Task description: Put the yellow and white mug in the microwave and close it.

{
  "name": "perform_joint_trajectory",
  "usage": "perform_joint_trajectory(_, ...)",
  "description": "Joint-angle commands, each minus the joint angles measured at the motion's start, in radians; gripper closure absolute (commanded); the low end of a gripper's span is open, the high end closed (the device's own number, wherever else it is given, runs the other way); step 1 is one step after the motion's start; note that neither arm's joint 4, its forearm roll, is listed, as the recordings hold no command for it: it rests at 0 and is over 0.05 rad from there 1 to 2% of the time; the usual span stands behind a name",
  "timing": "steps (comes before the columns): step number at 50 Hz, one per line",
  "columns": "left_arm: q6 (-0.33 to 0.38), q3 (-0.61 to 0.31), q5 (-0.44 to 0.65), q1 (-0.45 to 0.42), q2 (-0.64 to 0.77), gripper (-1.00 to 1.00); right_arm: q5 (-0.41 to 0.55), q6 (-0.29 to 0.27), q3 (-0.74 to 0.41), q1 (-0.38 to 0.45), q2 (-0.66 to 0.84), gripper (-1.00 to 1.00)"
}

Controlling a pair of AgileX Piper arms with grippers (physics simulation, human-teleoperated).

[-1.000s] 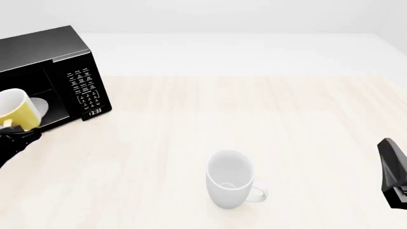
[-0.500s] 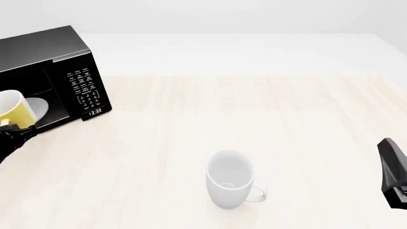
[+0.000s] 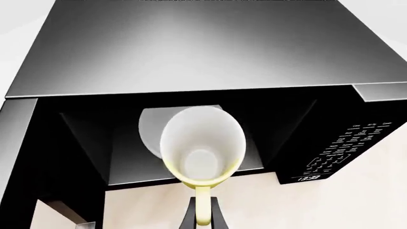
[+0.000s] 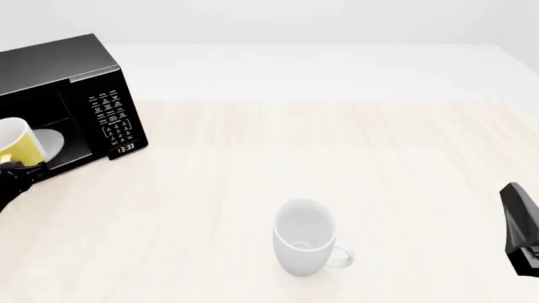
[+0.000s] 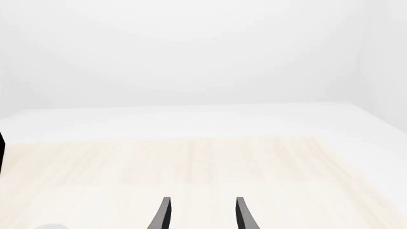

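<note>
I have the yellow and white mug (image 3: 202,152) pinched by its handle in my left claw (image 3: 203,217), tipped so its white inside faces the wrist camera, and it hangs right at the mouth of the microwave (image 3: 190,57), low over the front lip of the cavity near the far left corner of the surface (image 4: 337,158). The mug is empty. In the front view it sits at the left edge of the picture, just in front of the dark opening. I judge the step in hand to be the carry-in: the mug is at the threshold and not yet set down. The white round plate (image 3: 152,131) lies on the cavity floor behind the mug, partly hidden by it, and nothing else shows inside. Next I would push the mug further in, bring it upright over that plate, lower it until it rests, then let go and draw the claw out before turning to the door, which stands open at the left side of the cavity. The keypad (image 4: 110,117) side is clear of my approach. The all-white mug (image 4: 305,237), also empty, stands near the front edge of the surface, well apart. My right claw (image 5: 201,214) idles with its fingers spread, holding nothing, near the right edge.
</note>
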Motion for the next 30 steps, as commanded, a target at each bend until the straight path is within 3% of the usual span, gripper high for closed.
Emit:
perform_joint_trajectory(1, -0.001, -0.034, -0.003, 0.009, 0.03, 1.0, 0.0, 0.0, 0.0, 0.0, 0.0, -1.0)
perform_joint_trajectory(30, -0.022, -0.163, 0.06, 0.032, 0.054, 1.0, 0.0, 0.0, 0.0, 0.0, 0.0, -1.0)
